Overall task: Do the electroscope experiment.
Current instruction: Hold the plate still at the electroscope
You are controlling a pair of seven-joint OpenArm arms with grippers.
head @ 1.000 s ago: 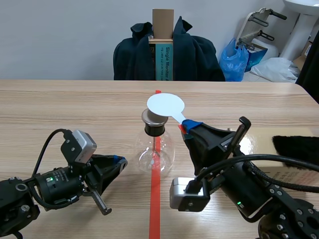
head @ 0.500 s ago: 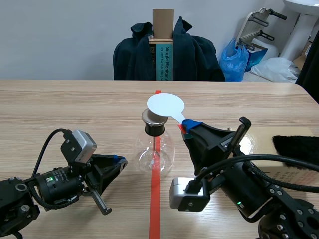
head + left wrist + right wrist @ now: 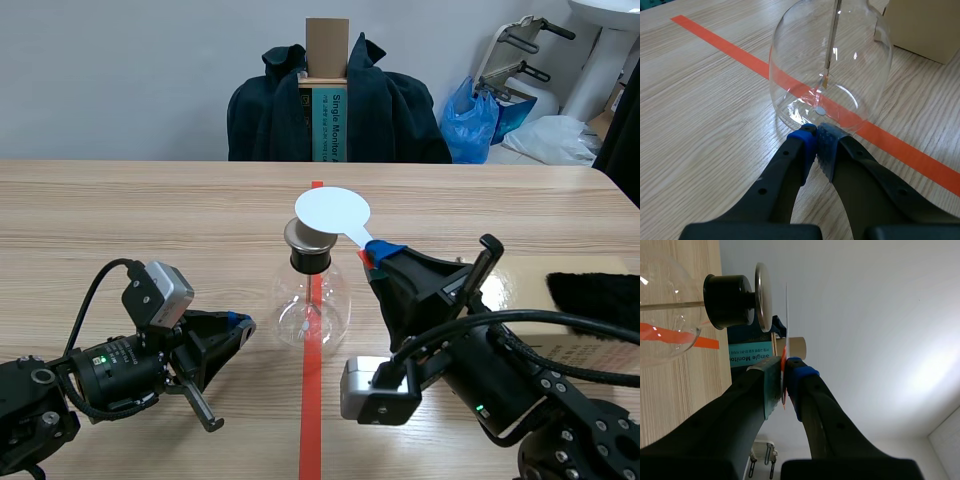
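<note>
Nearest, left gripper point(image 3: 816, 132) lies low on desk point(image 3: 150, 210), fingers closed on nothing, tips at base of electroscope flask point(image 3: 830, 75), which stands on the tape line mid-desk. Beyond, right gripper point(image 3: 784, 371) fingers pinch the handle of white disc point(image 3: 332, 211), held beside flask's top plate point(image 3: 764, 297). Likely step: presenting disc to plate. Next needs a gentle close-in without knocking the flask. Right wrist view shows a disc-plate gap that scene view doesn't. Left wrist view shows inner rod point(image 3: 832, 40).

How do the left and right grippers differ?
The left gripper is shut on nothing; the right gripper is shut on the white round paddle. The left sits low by the clear glass flask; the right is raised beside its black stopper. Both are closed and near the flask.
</note>
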